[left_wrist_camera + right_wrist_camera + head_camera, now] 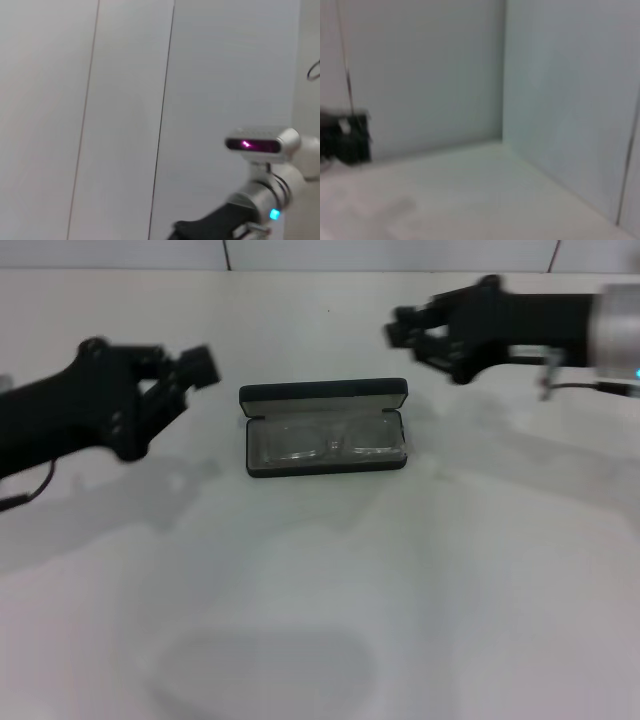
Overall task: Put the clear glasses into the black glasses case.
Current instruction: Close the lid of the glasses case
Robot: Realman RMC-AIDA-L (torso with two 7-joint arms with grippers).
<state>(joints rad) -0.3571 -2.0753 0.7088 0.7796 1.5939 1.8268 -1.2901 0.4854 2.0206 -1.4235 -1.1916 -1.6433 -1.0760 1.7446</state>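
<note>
A blurred black end effector (345, 137) hangs over the white table (485, 200) near a wall corner (503, 75).

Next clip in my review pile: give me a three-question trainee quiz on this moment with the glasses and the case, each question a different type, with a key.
1. True or false: the black glasses case lies open on the white table.
2. Where are the clear glasses?
A. On the table in front of the case
B. Inside the case
C. Held by the left gripper
3. Fill in: the left gripper and the right gripper hang on either side of the case, and neither ____ it.

Key: 1 true; 2 B; 3 touches.
</note>
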